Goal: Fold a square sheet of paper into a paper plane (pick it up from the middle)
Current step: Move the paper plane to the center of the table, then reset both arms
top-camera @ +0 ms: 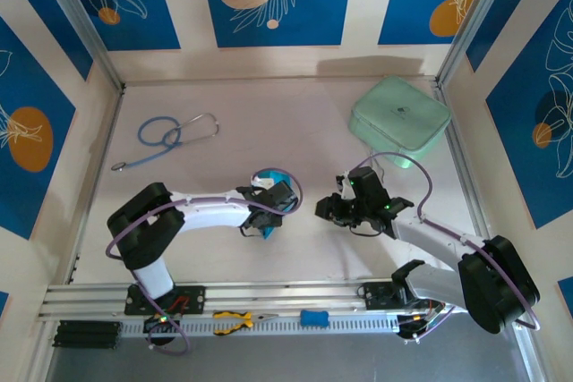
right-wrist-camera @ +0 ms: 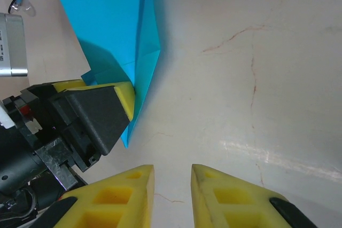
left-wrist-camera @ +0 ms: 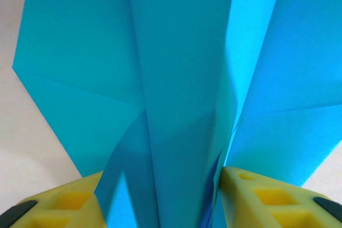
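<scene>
Paper plane point(left-wrist-camera: 181, 78), folded from bright cyan-blue paper, lies on the pale table point(right-wrist-camera: 256, 78) just left of centre, under the left gripper point(left-wrist-camera: 161, 177). From above, its long axis runs roughly from the far side toward the near edge, with a broader part past the gripper on the far side and a narrow end on the near side. The right wrist view shows that narrow end as a sharp tip resting on the table. From there the folded edge climbs away into a wider body. Up close, a tall centre strip is bounded by straight creases, and two wing panels splay outward, each crossed by a diagonal fold. The left claw's yellow fingers point(left-wrist-camera: 69, 201) stand parted, with the centre layers rising through the gap. One of its pads sits against the paper's edge in the right wrist view. The right gripper point(right-wrist-camera: 172, 172) hovers just beside the tip, slightly apart and holding nothing.
</scene>
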You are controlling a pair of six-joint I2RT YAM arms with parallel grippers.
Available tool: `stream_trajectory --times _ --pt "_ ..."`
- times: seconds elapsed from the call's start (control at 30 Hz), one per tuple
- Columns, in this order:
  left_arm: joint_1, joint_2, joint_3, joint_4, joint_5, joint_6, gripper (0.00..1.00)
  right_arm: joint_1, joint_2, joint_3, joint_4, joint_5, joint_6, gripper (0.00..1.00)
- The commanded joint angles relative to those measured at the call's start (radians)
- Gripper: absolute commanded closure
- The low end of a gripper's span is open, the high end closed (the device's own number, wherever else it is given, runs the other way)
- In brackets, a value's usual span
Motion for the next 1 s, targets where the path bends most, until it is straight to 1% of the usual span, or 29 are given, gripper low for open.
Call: stream_trajectory --times 0.0,0.27,0.6,0.73,0.8,0.83,0.9,0.97 --pt "-0.013 -0.002 0.007 -0.093 0.04 -0.061 0.51 -0.007 -0.006 -0.008 -0.022 -0.034 -0.027 0.74" --pt "-0.024 -0.051 0.082 -0.162 0.003 -0.076 0.49 -0.013 -0.004 0.012 -0.036 -0.045 -0.043 0.73" --pt "-0.026 -0.131 0.083 -0.187 -0.03 -0.081 0.46 -0.021 -0.006 0.034 -0.065 -0.039 -0.056 0.73" --pt "-0.025 -0.201 0.081 -0.209 -0.072 -0.052 0.45 -0.036 -0.035 0.067 -0.127 0.02 -0.084 0.73" --pt "-0.024 -0.277 0.072 -0.217 -0.132 -0.015 0.4 -0.05 -0.066 0.106 -0.189 0.086 -0.116 0.72" --pt "-0.024 -0.314 0.062 -0.218 -0.164 0.003 0.37 -0.058 -0.079 0.126 -0.22 0.125 -0.133 0.68" --pt "-0.011 -0.401 0.025 -0.21 -0.243 0.064 0.3 -0.081 -0.103 0.187 -0.287 0.219 -0.184 0.56" --pt "0.019 -0.497 -0.031 -0.179 -0.289 0.144 0.24 -0.104 -0.112 0.244 -0.339 0.338 -0.23 0.45"
